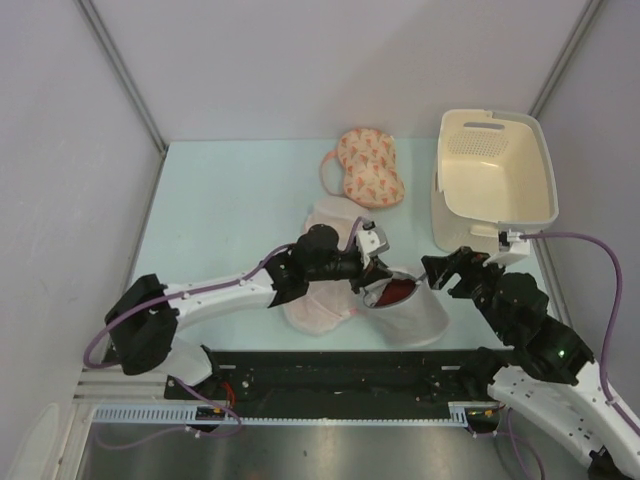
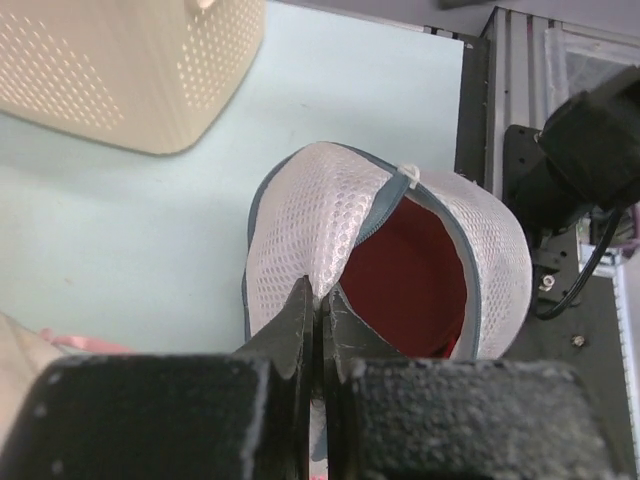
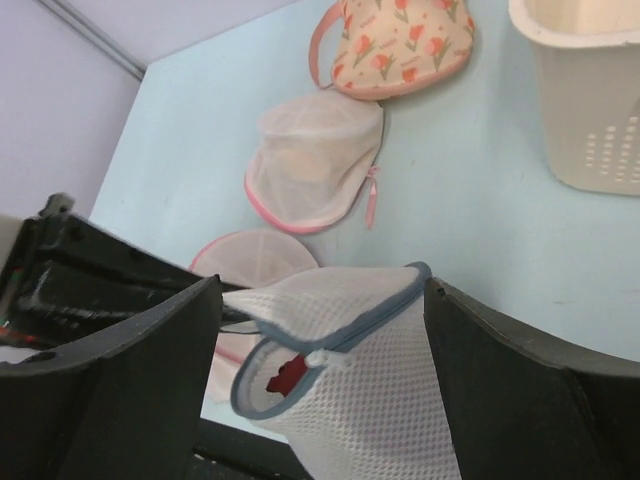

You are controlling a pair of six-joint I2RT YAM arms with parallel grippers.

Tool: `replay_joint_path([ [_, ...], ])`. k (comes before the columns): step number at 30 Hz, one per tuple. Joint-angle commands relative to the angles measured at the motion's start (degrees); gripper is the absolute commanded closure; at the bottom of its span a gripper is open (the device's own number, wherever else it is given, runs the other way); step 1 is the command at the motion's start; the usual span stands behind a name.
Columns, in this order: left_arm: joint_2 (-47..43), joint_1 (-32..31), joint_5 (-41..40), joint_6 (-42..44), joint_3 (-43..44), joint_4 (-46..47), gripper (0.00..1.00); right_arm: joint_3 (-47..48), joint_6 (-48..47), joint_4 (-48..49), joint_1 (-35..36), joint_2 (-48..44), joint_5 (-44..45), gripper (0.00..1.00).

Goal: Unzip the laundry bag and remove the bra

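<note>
While its two fingers were pressed together with no gap, the left gripper (image 2: 322, 305) pinched a fold of white mesh at the edge of the laundry bag (image 2: 300, 220), just beside the grey zip rim. In the left wrist view the bag's mouth gaped to the right of that pinch, and the dark red bra (image 2: 410, 270) filled the inside, all of it within the rim. A small white zip pull (image 2: 408, 176) sat at the top of the opening. From above, the left arm ran low from its base at the lower left, across the table (image 1: 230, 210) to the right, its wrist passing over a pink-trimmed mesh pouch (image 1: 315, 310). A second such pouch (image 1: 335, 225) lay just behind the wrist. The right gripper (image 3: 322, 290) stood with its jaws wide apart and gripped nothing; in its own view the bag's raised rim lay between the two fingers, and whether either finger touched the mesh could not be told. The right arm rose from its base at the lower right, bent at the elbow and pointed up and left toward the bag. Farther back lay a peach patterned bra (image 1: 368, 167), and a cream basket (image 1: 445, 215) stood at the far right.
</note>
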Motion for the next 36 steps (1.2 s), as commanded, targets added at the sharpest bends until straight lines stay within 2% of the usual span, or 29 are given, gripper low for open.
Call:
replay_joint_path([
  [1, -6.50, 0.48, 1.66, 10.90, -2.67, 12.56, 1.00, 2.15, -1.55, 1.08, -12.01, 3.65, -19.39, 0.14],
  [2, -6.77, 0.65, 2.27, 11.89, -2.32, 11.59, 1.00, 1.72, -1.81, 2.65, -15.87, 4.62, -23.96, 0.14],
  [3, -7.29, 1.35, 3.06, 12.77, -1.88, 10.63, 1.00, 1.28, -1.73, 3.88, -23.39, 5.59, -36.36, 0.15],
  [5, -7.73, 2.84, 4.56, 14.97, -0.82, 7.72, 0.99, -1.00, 1.24, 10.26, -33.27, 8.23, -49.60, 0.19],
  [6, -8.52, 3.37, 4.56, 15.24, -0.73, 7.37, 0.99, -2.06, 3.52, 13.18, -42.80, 9.19, -62.37, 0.21],
  [9, -9.40, 5.13, 5.35, 16.82, -0.03, 5.79, 1.00, -7.15, 12.47, 26.37, -53.50, 11.48, -78.45, 0.26],
  [11, -9.67, 5.57, 5.79, 17.61, 0.85, 4.29, 1.00, -7.25, 13.04, 29.11, -53.35, 12.89, -79.37, 0.26],
  [14, -9.49, 5.93, 6.49, 18.66, 1.29, 2.97, 1.00, -7.34, 11.38, 27.46, -52.91, 12.11, -80.52, 0.26],
  [17, -9.49, 5.93, 7.55, 18.32, 0.67, 2.88, 1.00, -7.34, 6.46, 21.33, -51.42, 11.05, -81.40, 0.29],
  [19, -9.67, 5.93, 7.29, 17.88, 0.24, 3.06, 1.00, -7.25, 2.52, 16.23, -50.54, 9.56, -80.96, 0.34],
  [20, -9.93, 5.93, 7.12, 17.79, 0.15, 3.06, 1.00, -7.25, 1.36, 14.81, -49.67, 9.03, -80.26, 0.39],
  [24, -10.20, 6.02, 6.32, 17.61, -0.03, 2.71, 1.00, -7.34, -3.39, 9.53, -47.64, 6.40, -79.20, 0.42],
  [28, -9.67, 6.02, 6.76, 16.56, 0.32, 2.79, 1.00, -7.78, -5.42, 10.39, -44.48, 7.18, -81.75, 0.41],
  [36, -9.67, 6.02, 7.55, 15.15, -0.47, 4.55, 1.00, -7.78, -6.03, 14.97, -33.67, 11.66, -75.17, 0.45],
])
